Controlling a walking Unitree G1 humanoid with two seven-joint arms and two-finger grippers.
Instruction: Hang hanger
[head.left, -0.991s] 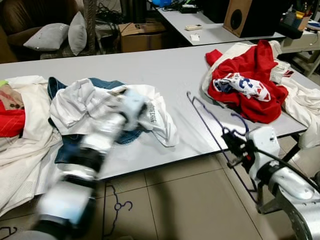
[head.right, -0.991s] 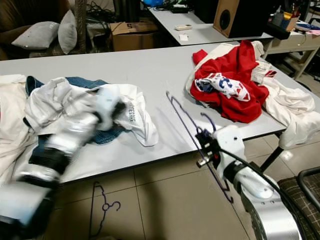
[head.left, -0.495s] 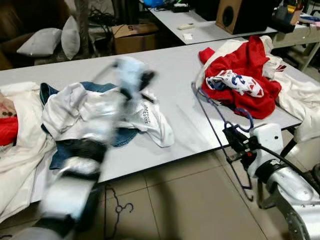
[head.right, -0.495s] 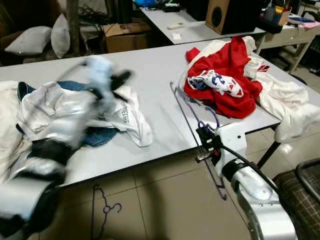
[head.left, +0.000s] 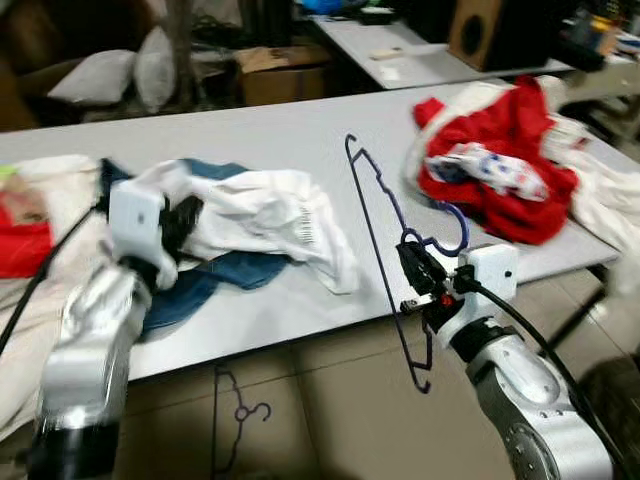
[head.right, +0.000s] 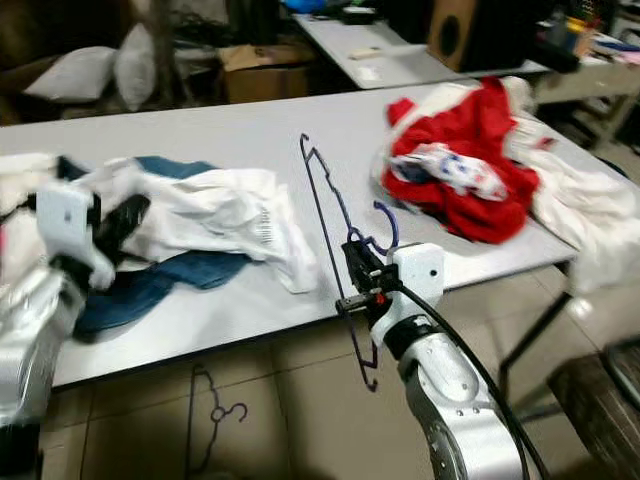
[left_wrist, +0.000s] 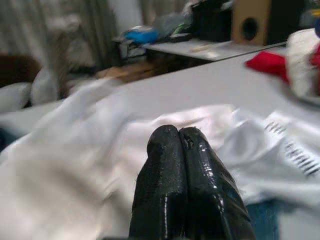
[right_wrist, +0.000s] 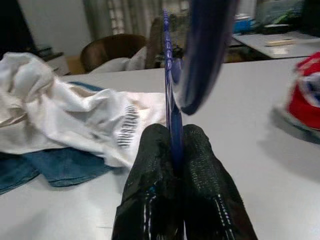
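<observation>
Right end effector clamped on blue hanger at the front edge of the surface; left end effector clenched, holding nothing, over the white shirt.

The right end effector (head.right: 358, 275) gripped the thin blue hanger (head.left: 375, 235) between both fingers (right_wrist: 150, 165), the wire running up between them in the right wrist view. The hanger stood tilted, its upper end over the grey surface (head.left: 300, 140) and its lower end hanging below the front edge toward the tiled floor (head.left: 330, 420). The left end effector (left_wrist: 179, 150) was pressed shut with nothing between its fingers, poised just above the crumpled white shirt (head.left: 260, 215) lying on blue denim (head.left: 230, 270). A red garment pile (head.left: 495, 165) lay well apart on the robot's right. A second hanger (head.left: 235, 415) lay on the floor beneath the surface.
</observation>
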